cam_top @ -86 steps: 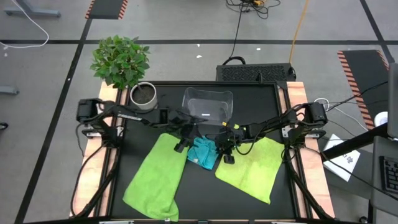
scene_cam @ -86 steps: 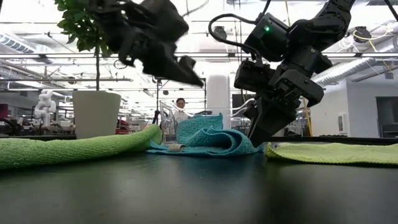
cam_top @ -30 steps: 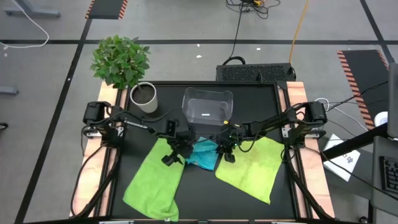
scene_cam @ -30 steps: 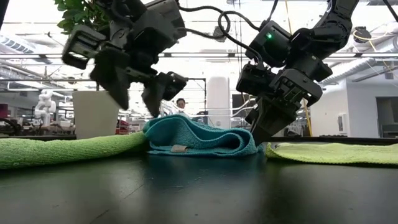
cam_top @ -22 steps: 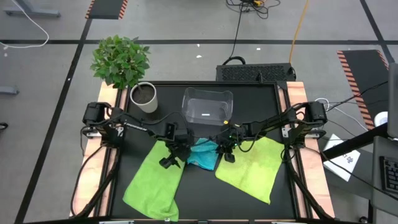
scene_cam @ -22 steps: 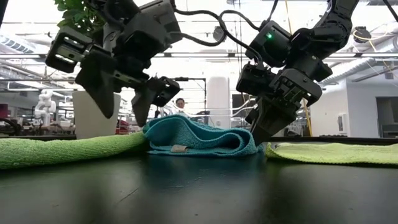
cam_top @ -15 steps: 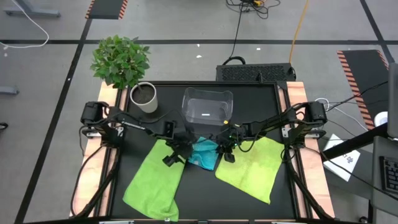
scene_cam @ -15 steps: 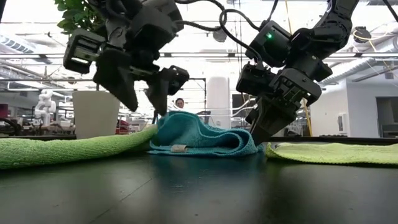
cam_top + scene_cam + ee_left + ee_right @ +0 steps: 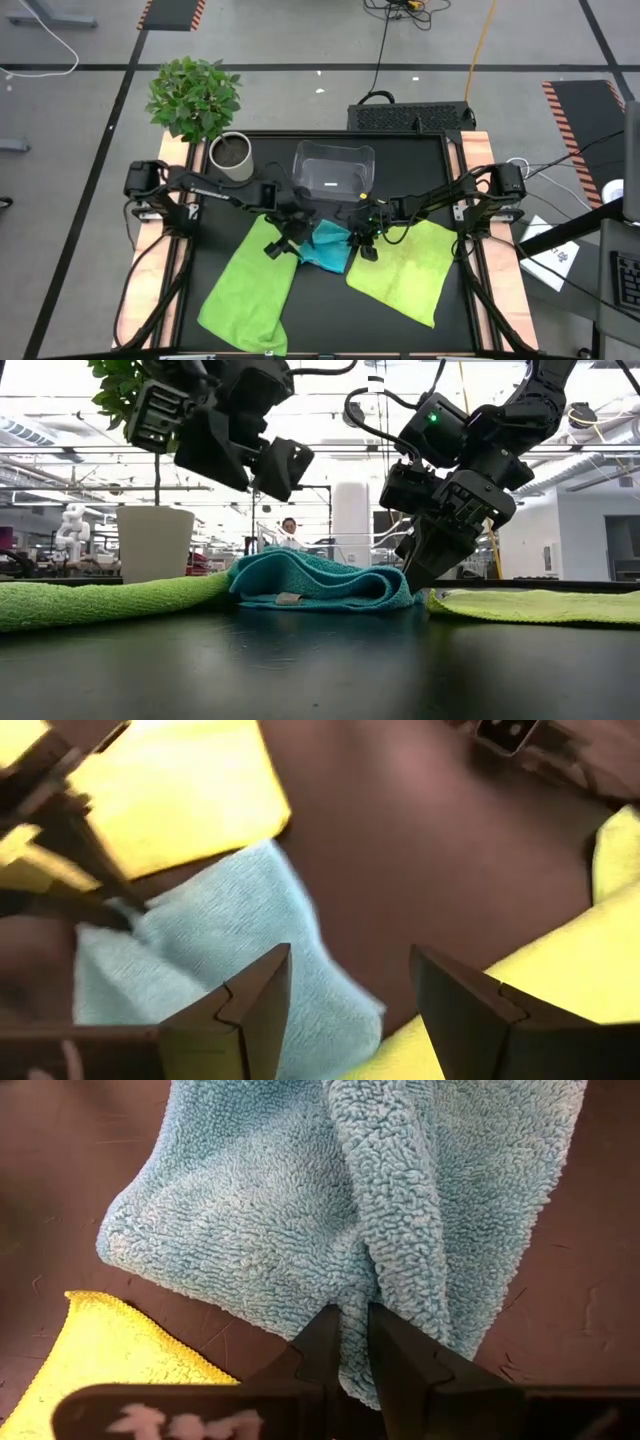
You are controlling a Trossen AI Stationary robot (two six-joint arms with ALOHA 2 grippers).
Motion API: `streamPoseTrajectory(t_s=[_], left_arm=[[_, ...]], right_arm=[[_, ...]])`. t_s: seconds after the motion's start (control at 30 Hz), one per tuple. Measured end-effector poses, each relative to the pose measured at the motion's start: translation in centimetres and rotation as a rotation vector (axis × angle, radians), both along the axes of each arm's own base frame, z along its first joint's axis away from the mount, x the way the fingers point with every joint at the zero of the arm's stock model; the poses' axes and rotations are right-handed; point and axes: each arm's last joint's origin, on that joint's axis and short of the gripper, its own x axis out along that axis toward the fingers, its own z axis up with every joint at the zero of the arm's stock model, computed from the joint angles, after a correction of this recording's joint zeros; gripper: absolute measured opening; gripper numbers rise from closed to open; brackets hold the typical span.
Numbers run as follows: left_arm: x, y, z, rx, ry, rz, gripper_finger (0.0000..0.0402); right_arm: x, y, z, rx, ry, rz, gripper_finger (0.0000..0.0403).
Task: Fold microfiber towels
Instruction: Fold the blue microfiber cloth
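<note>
Right wrist view | right claw [image 9: 347,1342] clamped on turquoise towel [image 9: 340,1210] | left claw [image 9: 350,995] apart, above it

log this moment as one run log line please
left gripper: open, above small turquoise-blue microfiber towel | right gripper: shut on its edge | stage: folding

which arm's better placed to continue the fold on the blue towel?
Right. Its end effector is shut on the blue towel at table level. The left end effector is open, lifted above the towel's other end, holding nothing.
</note>
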Motion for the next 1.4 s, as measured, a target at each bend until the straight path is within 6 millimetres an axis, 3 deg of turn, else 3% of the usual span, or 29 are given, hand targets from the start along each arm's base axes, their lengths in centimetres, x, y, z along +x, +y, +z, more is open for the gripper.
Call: streamPoseTrajectory(t_s=[0.23, 0.37, 0.67, 0.87, 1.07, 1.4], left_arm=[[1.0, -0.3, -4.2, -0.047, 0.032, 0.025, 0.0207], [1.6, 1.0, -5.9, -0.064, 0.011, 0.113, 0.0207], [1.9, 5.5, -5.5, -0.125, -0.018, 0.303, 0.0207], [1.5, 5.0, -5.7, -0.187, 0.046, 0.274, 0.0207], [1.7, 4.2, -5.9, -0.062, 0.027, 0.313, 0.0207], [1.7, 7.1, -5.7, -0.025, 0.007, 0.497, 0.0207]], right_arm=[[0.0, 0.0, 0.0, -0.003, -0.004, 0.003, 0.0047], [0.0, 0.0, 0.0, -0.005, -0.006, 0.006, 0.0047], [-0.1, 0.2, 0.0, 0.036, 0.007, 0.026, 0.0047], [-0.1, 0.0, 0.0, 0.041, 0.009, 0.02, 0.0047], [-0.1, -0.2, 0.0, 0.038, 0.005, 0.021, 0.0047], [0.0, 0.4, 0.1, 0.038, -0.003, 0.034, 0.0047]])
